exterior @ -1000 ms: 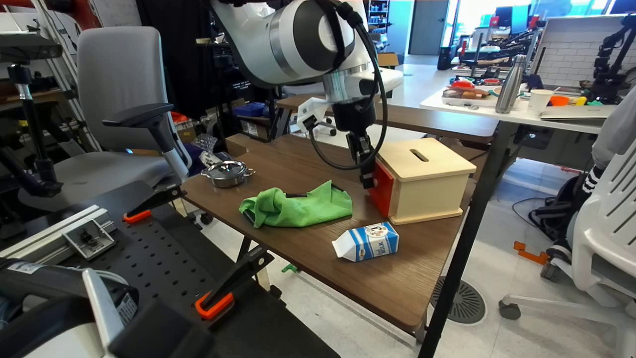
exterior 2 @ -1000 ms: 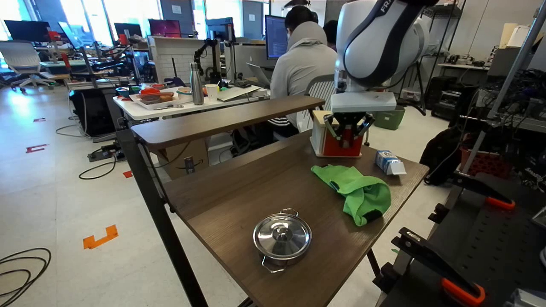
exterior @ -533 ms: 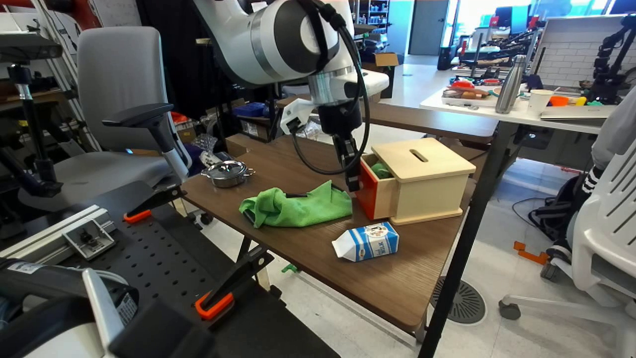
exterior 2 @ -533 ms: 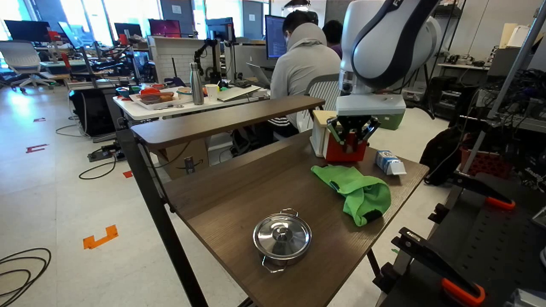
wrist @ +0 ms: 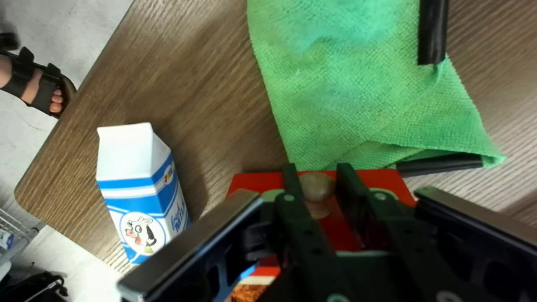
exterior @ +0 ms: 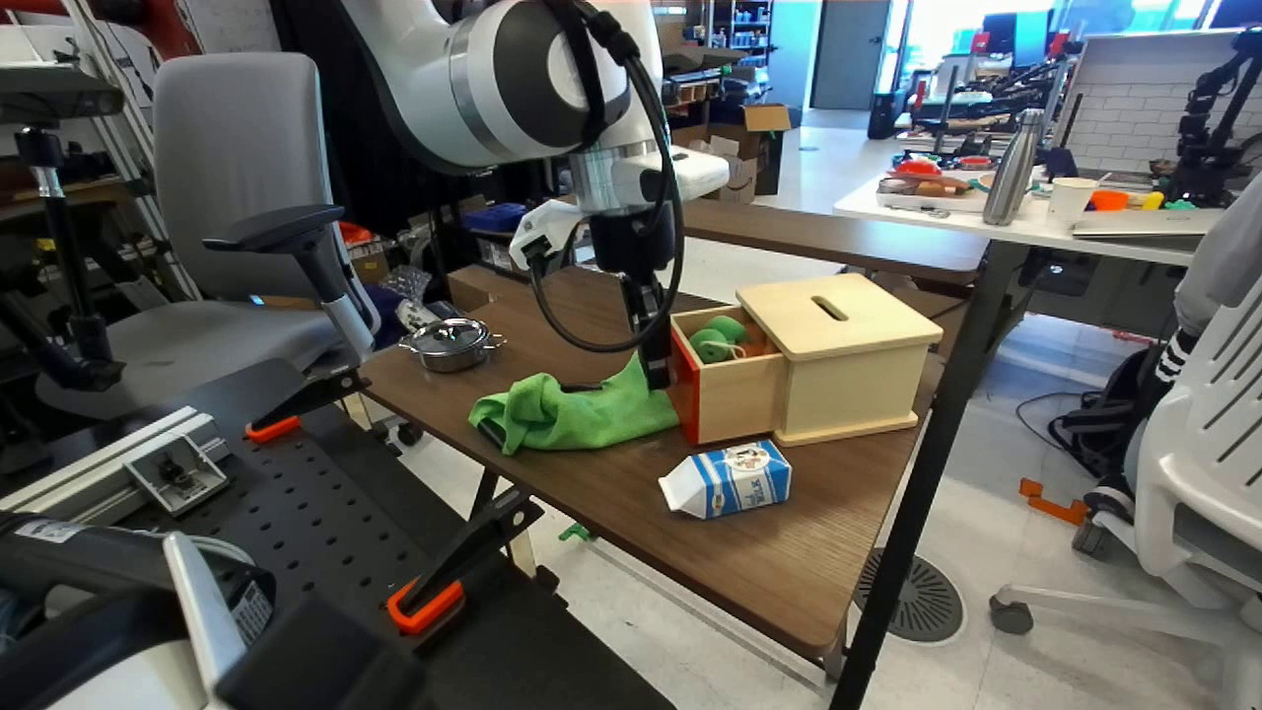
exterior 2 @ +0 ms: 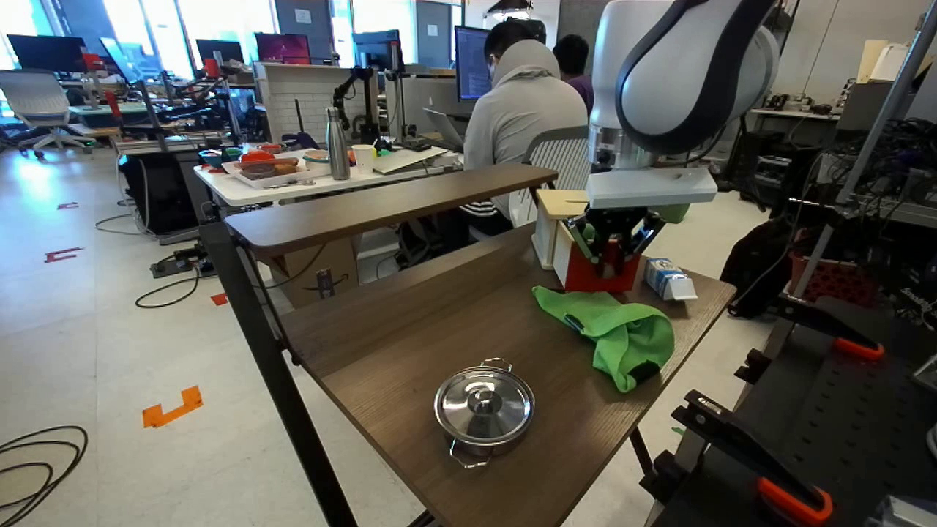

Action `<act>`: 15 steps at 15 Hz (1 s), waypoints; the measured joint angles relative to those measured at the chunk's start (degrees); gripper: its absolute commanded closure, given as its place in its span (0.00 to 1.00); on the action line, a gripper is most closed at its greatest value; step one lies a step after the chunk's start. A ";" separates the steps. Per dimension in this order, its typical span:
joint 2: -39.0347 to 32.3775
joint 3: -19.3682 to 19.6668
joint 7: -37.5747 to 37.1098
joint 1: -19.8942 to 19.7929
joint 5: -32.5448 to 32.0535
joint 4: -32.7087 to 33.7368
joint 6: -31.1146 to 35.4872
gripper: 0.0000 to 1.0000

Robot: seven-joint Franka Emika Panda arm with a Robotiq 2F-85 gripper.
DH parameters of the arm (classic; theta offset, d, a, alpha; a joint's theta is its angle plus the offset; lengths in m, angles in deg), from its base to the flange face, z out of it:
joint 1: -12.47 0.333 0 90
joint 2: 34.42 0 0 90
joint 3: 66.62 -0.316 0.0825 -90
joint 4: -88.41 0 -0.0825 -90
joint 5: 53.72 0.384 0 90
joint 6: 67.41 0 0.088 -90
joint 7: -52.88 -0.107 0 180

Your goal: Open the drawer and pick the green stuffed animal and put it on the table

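Note:
The wooden box (exterior: 848, 365) stands on the brown table (exterior: 769, 562) with its red-fronted drawer (exterior: 737, 396) pulled well out. A green stuffed animal (exterior: 714, 342) lies inside the drawer beside something orange (exterior: 757, 342); only their upper parts show. In the wrist view, a patch of orange-brown fuzz (wrist: 248, 292) shows at the bottom edge; the green animal is hidden there. My gripper (wrist: 317, 176) is opening around the round wooden knob (wrist: 317, 188) of the red drawer front (wrist: 256, 180). The gripper also shows at the drawer front in both exterior views (exterior: 657, 367) (exterior 2: 609, 265).
A green cloth (exterior 2: 622, 329) with black parts lies right before the drawer front, touching or nearly touching it. A blue and white milk carton (exterior: 735, 480) lies beside the drawer near the table edge. A lidded steel pot (exterior 2: 484, 406) stands at the table's far end from the box.
My gripper has moved away from the box, pulling the drawer from shut to well open. The green animal has come into view. The green cloth has shifted slightly away from the box.

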 measured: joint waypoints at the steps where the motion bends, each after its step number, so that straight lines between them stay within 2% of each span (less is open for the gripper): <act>1: 0.26 -0.36 0.63 0.02 0.00 -0.34 0.00 0.34; 4: 0.88 -1.45 1.83 0.14 0.00 -0.94 0.00 0.12; 6: 1.17 -1.92 2.42 0.14 0.00 -1.23 -0.03 0.00; 11: 4.07 -1.52 2.74 0.27 -0.02 -2.88 -0.16 0.00; 15: 8.21 1.68 2.70 0.78 -0.81 -3.88 -0.16 0.00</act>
